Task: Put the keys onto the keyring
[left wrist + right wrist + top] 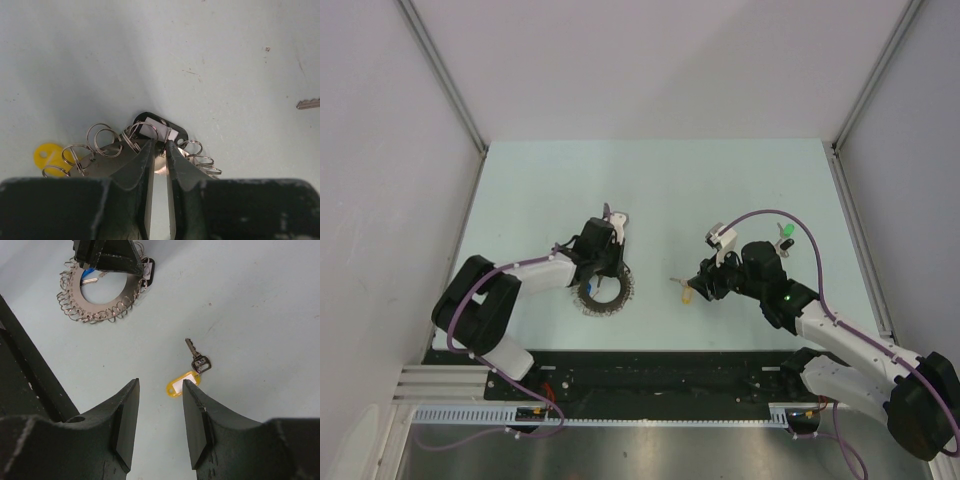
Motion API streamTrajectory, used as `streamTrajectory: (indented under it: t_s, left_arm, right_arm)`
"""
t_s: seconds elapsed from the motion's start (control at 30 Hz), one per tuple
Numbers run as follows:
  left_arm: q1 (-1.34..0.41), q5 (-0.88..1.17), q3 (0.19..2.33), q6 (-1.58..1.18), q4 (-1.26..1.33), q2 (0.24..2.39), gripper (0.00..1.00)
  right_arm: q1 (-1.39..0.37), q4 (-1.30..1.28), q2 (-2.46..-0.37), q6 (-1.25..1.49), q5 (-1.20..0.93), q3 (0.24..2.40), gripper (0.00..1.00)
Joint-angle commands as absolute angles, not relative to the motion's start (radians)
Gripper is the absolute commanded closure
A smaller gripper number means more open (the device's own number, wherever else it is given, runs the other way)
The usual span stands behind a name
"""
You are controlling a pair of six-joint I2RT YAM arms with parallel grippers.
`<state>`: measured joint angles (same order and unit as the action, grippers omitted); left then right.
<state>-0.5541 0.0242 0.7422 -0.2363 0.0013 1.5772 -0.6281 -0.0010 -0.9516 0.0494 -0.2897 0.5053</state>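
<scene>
Currently left gripper point(159, 150) is clamped nearly closed on the rim of the wide dull-grey, loop-fringed metal keyring point(107, 309) to steady it; right gripper point(160, 390) hangs half-open and empty, yellow-tagged silver key point(192, 351) lying just beyond its tips, probably the next pick.

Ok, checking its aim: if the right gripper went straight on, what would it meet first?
Most likely the yellow-tagged key on the table, just ahead of the open right gripper; depth is unclear.
</scene>
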Motion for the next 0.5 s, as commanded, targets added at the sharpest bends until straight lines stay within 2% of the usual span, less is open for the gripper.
streamTrajectory:
  t_s: [0.0,0.2,0.37,0.47]
  left_arm:
    - [-0.558,0.034,0.749,-0.242,0.034,1.580,0.81]
    - [-0.563,0.028,0.758,-0.233,0.026,1.581,0.82]
    - [-0.564,0.029,0.747,-0.239,0.026,1.588,0.88]
    - [-0.566,0.035,0.742,-0.241,0.026,1.586,0.95]
  right_arm:
    - [-0.626,0.043,-0.954,0.038,-0.301,0.506,0.55]
    - [-0.626,0.041,-0.956,0.038,-0.302,0.506,0.55]
    - [-0.626,0.038,-0.953,0.038,-0.299,0.506,0.55]
    - [-0.626,0.038,-0.953,0.038,-0.301,0.506,0.55]
